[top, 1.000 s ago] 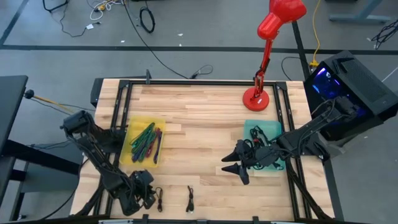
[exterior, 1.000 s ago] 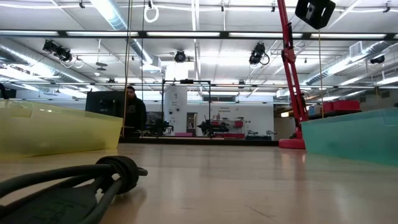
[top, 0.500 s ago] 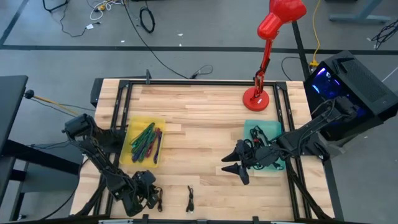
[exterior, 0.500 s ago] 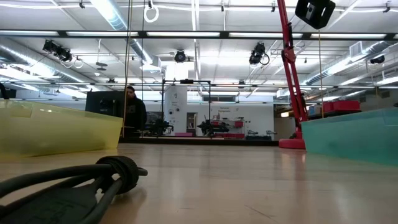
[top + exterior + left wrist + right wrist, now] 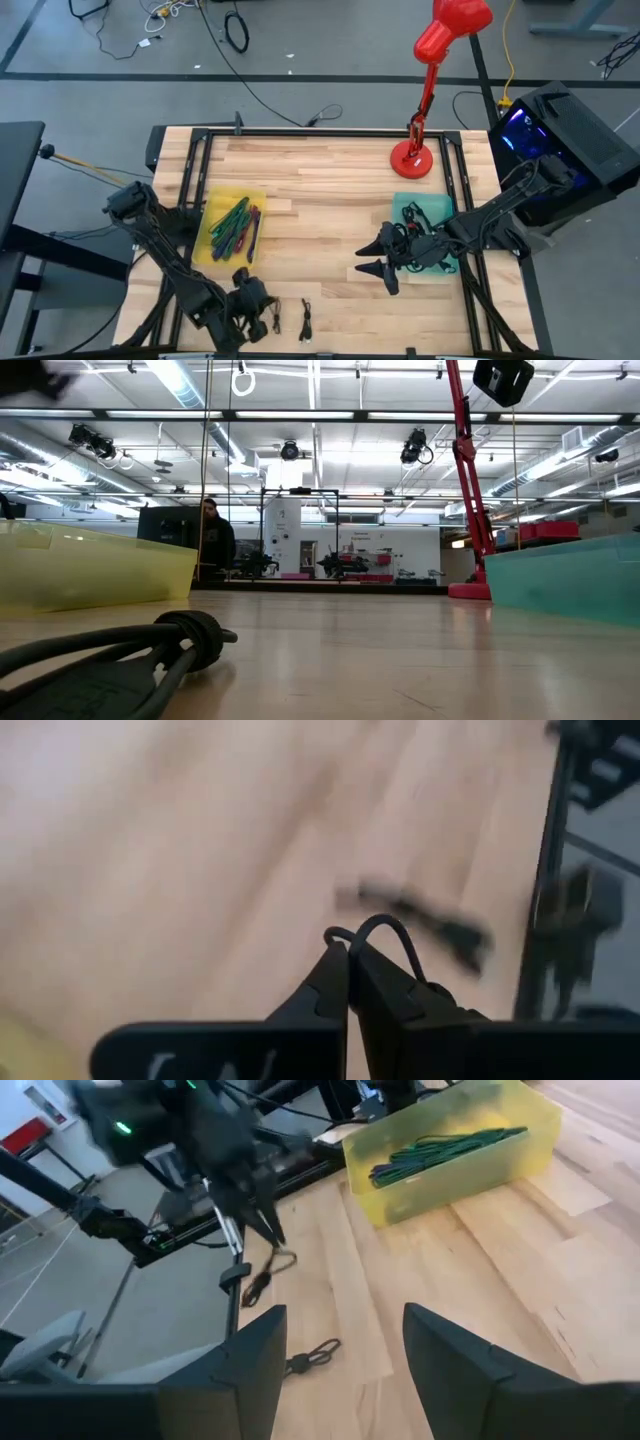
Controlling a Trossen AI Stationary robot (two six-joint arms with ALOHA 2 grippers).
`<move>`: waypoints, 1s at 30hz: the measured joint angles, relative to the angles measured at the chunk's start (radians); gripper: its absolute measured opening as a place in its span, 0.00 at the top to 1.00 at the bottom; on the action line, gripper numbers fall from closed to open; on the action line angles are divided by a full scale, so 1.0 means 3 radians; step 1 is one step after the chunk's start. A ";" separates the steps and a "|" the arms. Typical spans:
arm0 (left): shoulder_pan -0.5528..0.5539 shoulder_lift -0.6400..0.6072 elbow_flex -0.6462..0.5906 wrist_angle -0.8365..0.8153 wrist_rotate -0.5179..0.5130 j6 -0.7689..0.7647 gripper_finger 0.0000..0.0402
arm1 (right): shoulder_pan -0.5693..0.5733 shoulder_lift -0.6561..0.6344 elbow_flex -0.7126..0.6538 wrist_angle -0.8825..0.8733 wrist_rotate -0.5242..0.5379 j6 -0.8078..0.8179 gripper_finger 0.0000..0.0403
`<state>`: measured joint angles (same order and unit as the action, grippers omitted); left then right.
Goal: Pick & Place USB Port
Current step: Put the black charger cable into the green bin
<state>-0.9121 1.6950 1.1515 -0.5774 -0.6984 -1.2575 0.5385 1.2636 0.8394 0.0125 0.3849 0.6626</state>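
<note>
Left gripper [image 5: 272,322] pinches a black USB cable [image 5: 395,932], fingers pressed together, near the counter's [image 5: 330,190] front edge. A second cable [image 5: 305,320] lies beside; yellow bin [image 5: 232,228] behind. Right gripper [image 5: 368,270] hovers spread by the teal bin [image 5: 420,208].

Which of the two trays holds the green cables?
The yellow tray on the table's left side, holding green cables; the teal tray sits right, beside the right gripper.

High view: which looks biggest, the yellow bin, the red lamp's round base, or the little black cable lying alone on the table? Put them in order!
From largest to smallest in the high view:
1. The yellow bin, clearly the biggest.
2. The red lamp's round base.
3. The little black cable, a thin short bundle near the table's front edge, smallest.
</note>
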 joint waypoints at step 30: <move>0.1007 0.0008 0.0892 0.0815 -0.1232 0.2966 0.98 | -0.0182 0.0688 0.0001 0.1630 -0.0047 -0.0914 0.50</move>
<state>-0.6101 1.6974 1.4193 -0.3328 -1.0681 -0.3676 0.4839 1.4700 0.8398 0.5014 0.3708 0.3885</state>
